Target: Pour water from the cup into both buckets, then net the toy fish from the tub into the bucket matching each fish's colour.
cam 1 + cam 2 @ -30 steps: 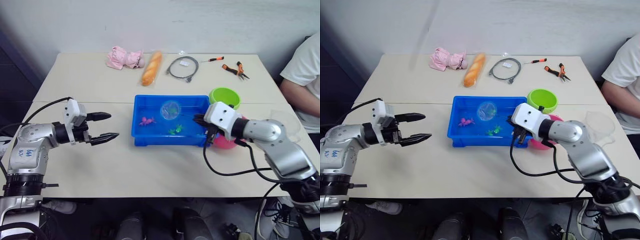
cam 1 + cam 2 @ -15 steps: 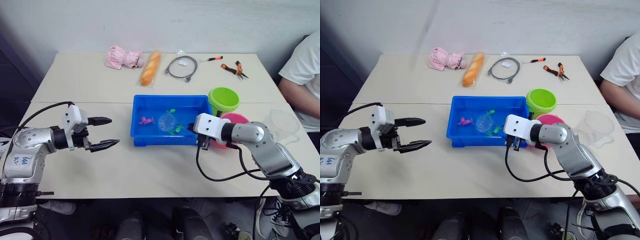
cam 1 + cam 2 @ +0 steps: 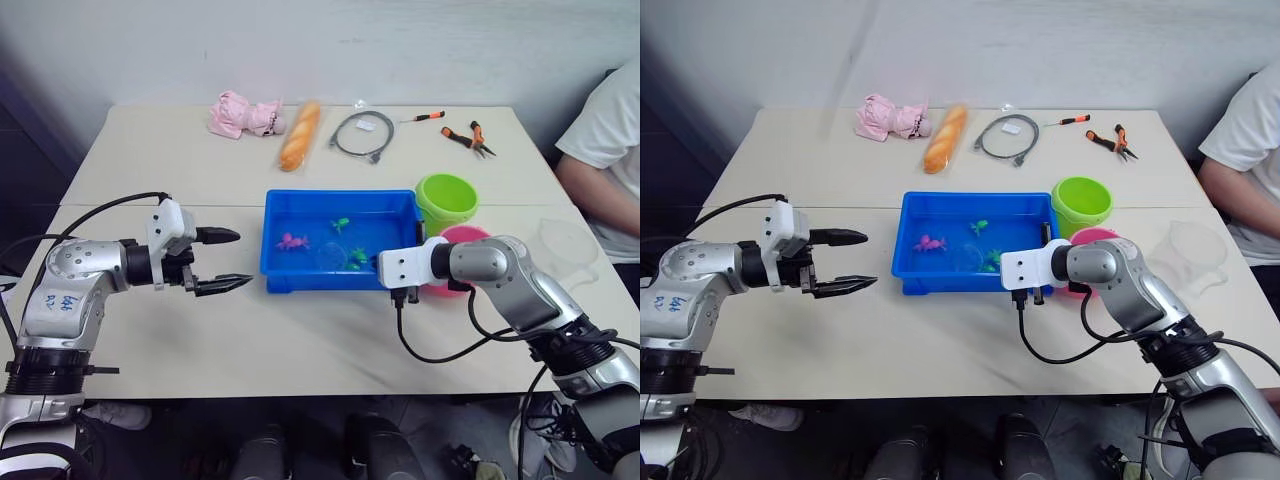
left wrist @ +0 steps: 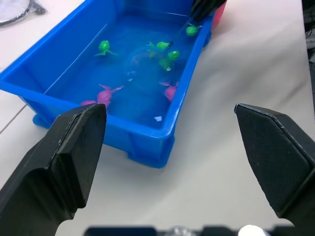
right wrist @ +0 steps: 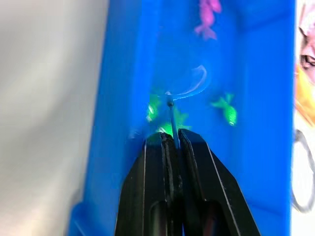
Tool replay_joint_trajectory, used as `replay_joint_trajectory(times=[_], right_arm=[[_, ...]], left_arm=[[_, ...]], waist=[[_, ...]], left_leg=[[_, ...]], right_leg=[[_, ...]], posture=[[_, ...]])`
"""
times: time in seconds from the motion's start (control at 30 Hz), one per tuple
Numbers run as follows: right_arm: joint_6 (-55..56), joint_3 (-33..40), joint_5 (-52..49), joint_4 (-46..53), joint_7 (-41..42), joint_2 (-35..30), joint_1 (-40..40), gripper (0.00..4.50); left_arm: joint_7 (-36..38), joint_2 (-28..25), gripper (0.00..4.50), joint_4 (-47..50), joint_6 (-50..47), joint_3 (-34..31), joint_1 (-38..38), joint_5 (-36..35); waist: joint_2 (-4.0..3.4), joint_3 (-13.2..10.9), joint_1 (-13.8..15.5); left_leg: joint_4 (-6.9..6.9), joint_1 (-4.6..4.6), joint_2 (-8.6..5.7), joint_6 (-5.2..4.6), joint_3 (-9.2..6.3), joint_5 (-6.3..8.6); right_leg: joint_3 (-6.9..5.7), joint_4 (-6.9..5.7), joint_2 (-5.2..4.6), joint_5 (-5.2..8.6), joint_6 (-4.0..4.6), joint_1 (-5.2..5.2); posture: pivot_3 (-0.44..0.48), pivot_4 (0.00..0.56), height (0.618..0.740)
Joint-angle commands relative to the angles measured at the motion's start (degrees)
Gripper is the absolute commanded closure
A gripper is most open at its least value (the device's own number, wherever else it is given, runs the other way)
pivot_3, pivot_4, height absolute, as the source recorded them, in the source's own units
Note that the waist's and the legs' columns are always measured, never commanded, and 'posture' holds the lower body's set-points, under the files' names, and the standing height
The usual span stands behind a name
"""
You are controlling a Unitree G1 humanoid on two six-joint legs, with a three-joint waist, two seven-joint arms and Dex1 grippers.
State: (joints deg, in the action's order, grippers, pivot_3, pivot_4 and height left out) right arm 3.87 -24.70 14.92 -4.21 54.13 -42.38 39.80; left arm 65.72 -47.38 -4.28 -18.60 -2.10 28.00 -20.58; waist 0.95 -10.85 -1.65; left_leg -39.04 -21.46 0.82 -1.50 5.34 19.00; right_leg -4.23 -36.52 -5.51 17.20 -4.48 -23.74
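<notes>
The blue tub (image 3: 285, 275) sits mid-table with water, pink toy fish (image 3: 291, 241) and green toy fish (image 3: 340, 223) in it. My right gripper (image 5: 171, 140) is at the tub's front right corner, shut on the net's thin handle. The net's hoop (image 5: 189, 81) lies low in the water near several green fish (image 5: 225, 109). Right of the tub stand the green bucket (image 3: 447, 200) and the pink bucket (image 3: 472, 237), the pink one partly behind my right arm. The clear cup (image 3: 565, 243) is at the far right. My left gripper (image 3: 243, 258) hovers open, left of the tub.
Along the back of the table lie a pink soft toy (image 3: 245, 115), a bread loaf (image 3: 303, 135), a grey coiled cable (image 3: 362, 135), a screwdriver (image 3: 425, 118) and orange pliers (image 3: 470, 140). A person's arm (image 3: 590, 190) is at the right edge.
My right gripper has moved down at the tub's front right corner, lowering the net's hoop into the water. My left gripper has edged right toward the tub, still open.
</notes>
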Motion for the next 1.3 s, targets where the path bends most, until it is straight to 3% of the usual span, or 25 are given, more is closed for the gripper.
replay_joint_trajectory(times=[0.03,0.23,0.43,1.3], right_arm=[[4.99,-0.32,0.15,-3.09,2.90,0.74,3.12,4.50],[7.37,0.75,-1.60,-7.89,6.51,2.21,6.11,4.50],[2.11,3.53,-6.31,-9.52,9.09,4.97,6.38,4.50],[-12.69,10.36,-14.39,-6.78,11.78,4.40,6.20,4.50]], left_arm=[[2.20,-0.72,0.04,-2.75,1.29,2.54,3.62,2.73],[4.99,0.34,0.04,-8.17,3.54,5.10,7.77,4.86],[6.69,1.96,0.04,-12.17,5.48,5.85,10.54,5.91],[6.02,1.99,0.04,-11.92,6.68,4.31,8.54,5.55]], waist=[[0.00,0.00,-0.01],[0.00,0.00,-0.02],[0.00,0.00,0.02],[0.00,0.00,0.01]], left_leg=[[-0.02,0.00,0.00,0.00,-0.01,0.00],[-0.01,-0.01,0.01,0.00,0.00,0.00],[-0.04,-0.02,0.01,0.00,-0.01,0.00],[-0.04,-0.02,0.02,0.00,-0.03,0.00]], right_leg=[[-0.02,0.00,0.01,0.00,0.00,0.01],[-0.02,-0.01,0.03,0.00,0.00,-0.01],[-0.04,-0.07,0.03,0.00,0.00,0.00],[-0.03,-0.10,0.00,0.00,0.00,-0.01]], posture=[[0.000,0.150,0.738],[0.000,0.150,0.738],[0.000,0.150,0.738],[0.000,0.150,0.738]])
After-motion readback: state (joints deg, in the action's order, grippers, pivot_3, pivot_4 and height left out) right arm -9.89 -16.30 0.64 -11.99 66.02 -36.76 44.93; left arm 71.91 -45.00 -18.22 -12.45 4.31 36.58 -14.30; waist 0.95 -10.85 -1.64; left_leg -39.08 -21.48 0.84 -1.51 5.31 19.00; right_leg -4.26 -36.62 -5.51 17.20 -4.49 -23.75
